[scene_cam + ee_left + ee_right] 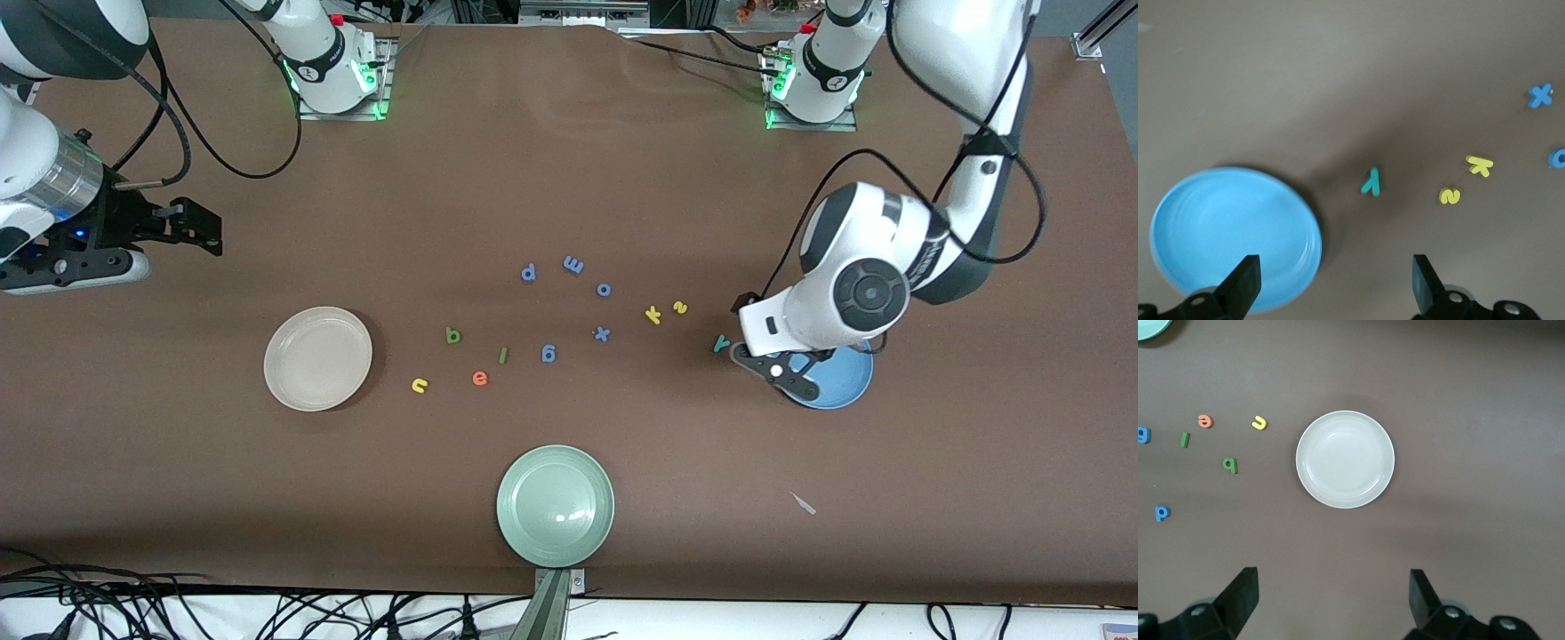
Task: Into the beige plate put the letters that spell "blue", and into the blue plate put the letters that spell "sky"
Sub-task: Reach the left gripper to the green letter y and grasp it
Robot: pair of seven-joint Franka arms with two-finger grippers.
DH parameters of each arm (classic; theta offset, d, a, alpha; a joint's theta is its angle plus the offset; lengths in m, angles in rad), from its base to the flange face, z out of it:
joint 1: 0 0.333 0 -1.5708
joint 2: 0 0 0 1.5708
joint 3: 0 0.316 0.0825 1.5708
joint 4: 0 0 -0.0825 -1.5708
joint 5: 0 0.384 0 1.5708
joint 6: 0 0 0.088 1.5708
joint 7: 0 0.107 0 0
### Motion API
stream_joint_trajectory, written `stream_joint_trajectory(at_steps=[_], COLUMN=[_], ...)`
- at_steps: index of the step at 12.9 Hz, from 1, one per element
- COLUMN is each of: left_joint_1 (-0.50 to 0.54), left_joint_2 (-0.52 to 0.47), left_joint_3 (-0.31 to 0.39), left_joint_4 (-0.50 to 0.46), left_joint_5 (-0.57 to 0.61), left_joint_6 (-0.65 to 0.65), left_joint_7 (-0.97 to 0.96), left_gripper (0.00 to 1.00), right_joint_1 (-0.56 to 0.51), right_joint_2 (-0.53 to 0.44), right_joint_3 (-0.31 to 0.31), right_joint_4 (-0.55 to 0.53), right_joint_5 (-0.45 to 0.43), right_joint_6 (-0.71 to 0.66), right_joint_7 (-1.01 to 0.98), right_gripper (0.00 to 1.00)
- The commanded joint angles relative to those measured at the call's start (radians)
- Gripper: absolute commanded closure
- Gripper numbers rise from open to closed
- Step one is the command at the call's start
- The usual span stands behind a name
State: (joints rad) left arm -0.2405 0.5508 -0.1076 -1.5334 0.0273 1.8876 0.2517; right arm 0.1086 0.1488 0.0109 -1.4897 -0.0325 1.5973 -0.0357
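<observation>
The empty beige plate (317, 358) (1345, 459) lies toward the right arm's end. Beside it are the green b (453, 335) (1230, 464), l (503, 356) (1185, 439), orange e (480, 379) (1205, 421) and yellow u (420, 385) (1259, 423). The blue plate (845, 378) (1231, 233) lies empty toward the left arm's end. Close to it are the teal y (722, 342) (1371, 181), yellow s (680, 308) (1449, 195) and k (653, 315) (1479, 165). My left gripper (775, 372) (1336, 280) hangs open over the blue plate's edge next to the y. My right gripper (209, 231) (1335, 593) waits open, high over bare table.
A pale green plate (556, 505) (1148, 327) sits near the front edge. Blue letters p (528, 272), m (573, 264), o (604, 289), x (602, 333) and g (548, 354) lie mid-table between the two groups. A small scrap (803, 503) lies nearer the front camera than the blue plate.
</observation>
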Motion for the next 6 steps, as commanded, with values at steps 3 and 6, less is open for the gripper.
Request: stream_joint_trajectory(at_steps=[3,6], left_joint_1=[-0.034,-0.028], left_joint_2=[0.11,0.124], left_joint_3=[0.002,0.002], left_joint_4=[-0.066,-0.2], left_joint_5=[-0.004,-0.004], left_joint_6=[0.216,0.41], left_joint_7=[0.135,0.138], left_gripper=[0.0,0.0], right_joint_1=[-0.007,-0.015], right_joint_2=[0.047,0.127], right_joint_3=[-0.002,-0.005], right_joint_4=[0.011,0.009], right_joint_5=[0.013,0.042], right_joint_6=[0.022,0.065], right_joint_7=[0.011,-0.002], right_gripper=[0.0,0.0])
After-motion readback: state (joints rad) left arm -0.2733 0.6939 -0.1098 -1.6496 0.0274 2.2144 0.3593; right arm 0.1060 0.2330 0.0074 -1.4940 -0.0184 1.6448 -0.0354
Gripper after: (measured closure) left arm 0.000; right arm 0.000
